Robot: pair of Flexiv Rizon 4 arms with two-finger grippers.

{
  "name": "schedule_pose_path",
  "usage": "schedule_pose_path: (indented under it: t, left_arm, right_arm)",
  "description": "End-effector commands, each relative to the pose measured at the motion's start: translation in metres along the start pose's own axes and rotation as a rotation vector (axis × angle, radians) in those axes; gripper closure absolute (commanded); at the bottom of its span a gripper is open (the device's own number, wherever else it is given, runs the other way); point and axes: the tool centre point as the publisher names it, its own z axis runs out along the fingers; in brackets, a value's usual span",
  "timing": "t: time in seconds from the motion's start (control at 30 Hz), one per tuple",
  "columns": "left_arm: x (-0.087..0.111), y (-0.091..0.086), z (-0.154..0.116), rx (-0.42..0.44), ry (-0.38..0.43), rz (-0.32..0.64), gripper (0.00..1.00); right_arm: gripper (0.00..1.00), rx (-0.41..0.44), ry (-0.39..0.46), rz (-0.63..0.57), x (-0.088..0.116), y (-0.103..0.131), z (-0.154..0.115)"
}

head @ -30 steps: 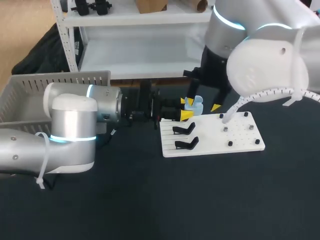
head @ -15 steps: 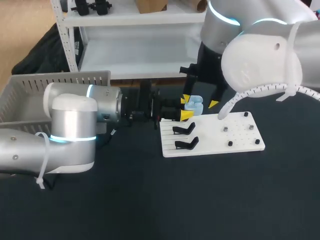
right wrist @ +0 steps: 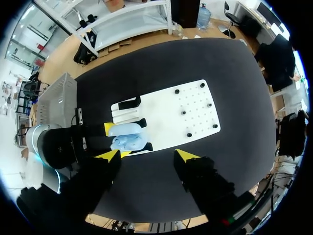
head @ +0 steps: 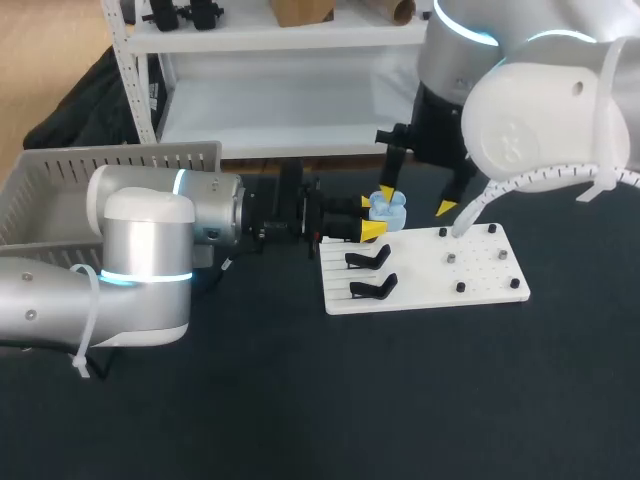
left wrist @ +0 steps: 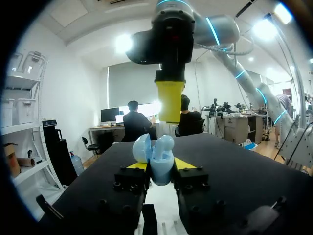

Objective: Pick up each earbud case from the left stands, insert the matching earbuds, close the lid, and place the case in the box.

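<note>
Holding the pale blue earbud case (head: 390,207) clamped in my left gripper (head: 368,218), over the far left corner of the white stand board (head: 480,285), lid looking part open. My right gripper (head: 415,200) hangs above it, fingers spread, empty. Here's my worry: one yellow tip sits right beside the case, so a crooked descent could knock it askew or lever it loose onto the bench (head: 300,400).

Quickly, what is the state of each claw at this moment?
Left claw: closed on the light blue plastic earbud case, lid open.
Right claw: open, holding nothing.
</note>
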Motion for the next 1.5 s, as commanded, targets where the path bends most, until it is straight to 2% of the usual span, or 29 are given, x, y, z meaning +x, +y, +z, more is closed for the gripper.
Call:
schedule_pose_path:
  t: [0.03, 0.53, 1.17, 1.33, 1.5]
  left_arm:
    - [0.0, 0.0, 0.0, -0.003, -0.001, 0.001, 1.0]
    - [0.0, 0.0, 0.0, -0.003, -0.001, 0.001, 1.0]
    - [0.0, 0.0, 0.0, -0.003, -0.001, 0.001, 1.0]
    - [0.0, 0.0, 0.0, -0.003, -0.001, 0.001, 1.0]
    - [0.0, 0.0, 0.0, -0.003, -0.001, 0.001, 1.0]
  right_arm:
    - [0.31, 0.003, -0.001, 0.004, -0.001, -0.002, 0.005]
    - [0.33, 0.006, 0.026, 0.014, -0.003, -0.008, 0.019]
    - [0.33, -0.008, 0.033, -0.015, -0.01, 0.008, 0.019]
    - [0.26, -0.025, 0.013, -0.008, -0.009, 0.008, 0.003]
    - [0.07, -0.059, -0.006, 0.017, -0.021, 0.006, -0.007]
